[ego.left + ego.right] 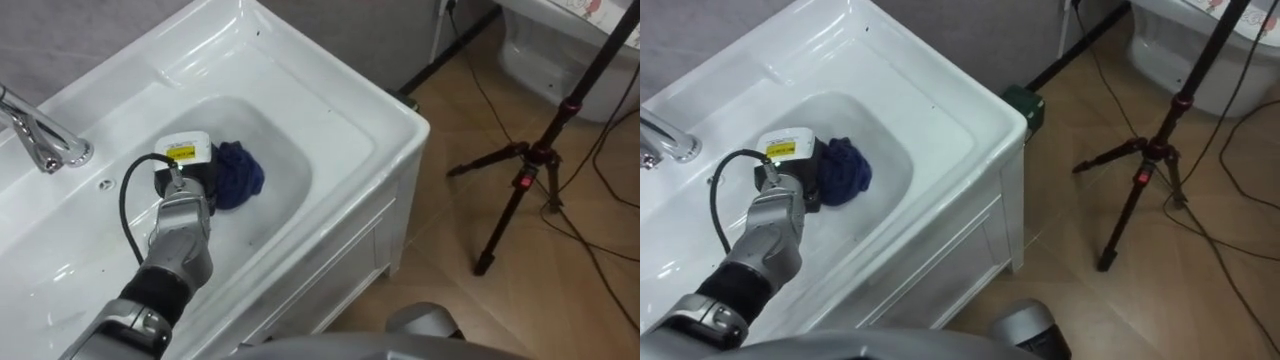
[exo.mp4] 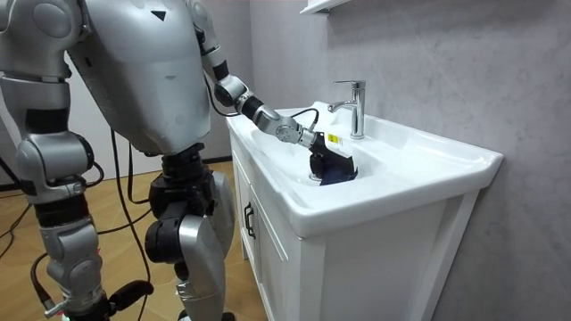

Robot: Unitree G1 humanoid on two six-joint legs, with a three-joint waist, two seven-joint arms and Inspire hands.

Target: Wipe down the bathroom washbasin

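Note:
A white basin is set in a white cabinet, and I stand right in front of it. A dark blue cloth lies bunched on the bottom of the bowl, near the drain. My left hand reaches down into the bowl from the lower left. Its fingers are curled on the cloth's left side and hold it against the bottom. In the room view the same left hand rests on the cloth below the tap. My right hand hangs at my side at the room view's lower left, cut by the edge.
A chrome tap stands at the basin's back left. On the wooden floor to the right stand a black tripod with trailing cables and a white toilet. A small green box sits by the cabinet's far corner.

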